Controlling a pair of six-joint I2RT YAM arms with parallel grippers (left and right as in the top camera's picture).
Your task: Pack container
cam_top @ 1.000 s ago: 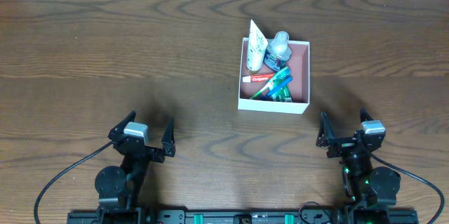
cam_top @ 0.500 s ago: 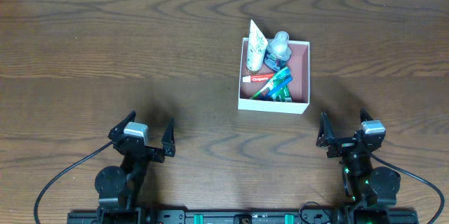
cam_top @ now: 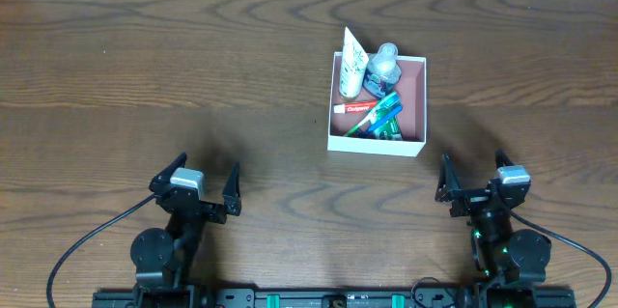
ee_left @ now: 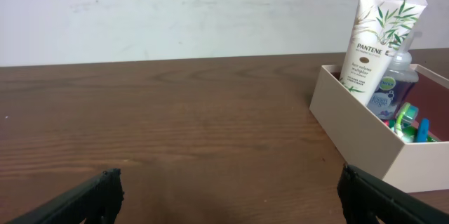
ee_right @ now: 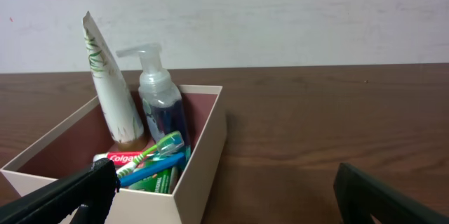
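The container, a shallow white box with a dusty pink inside, sits right of the table's middle. In it a white Pantene tube leans upright beside a clear pump bottle. A red Colgate toothpaste and green and blue toothbrushes lie flat. My left gripper is open at the near left, far from the box. My right gripper is open just short of the box's near right corner. Both are empty. The left wrist view has the container at its right; the right wrist view has the container close ahead on the left.
Dark wooden tabletop spreads to the left of and behind the box. A pale wall rises behind the table's far edge. Black cables run from the grippers outward to the near edge.
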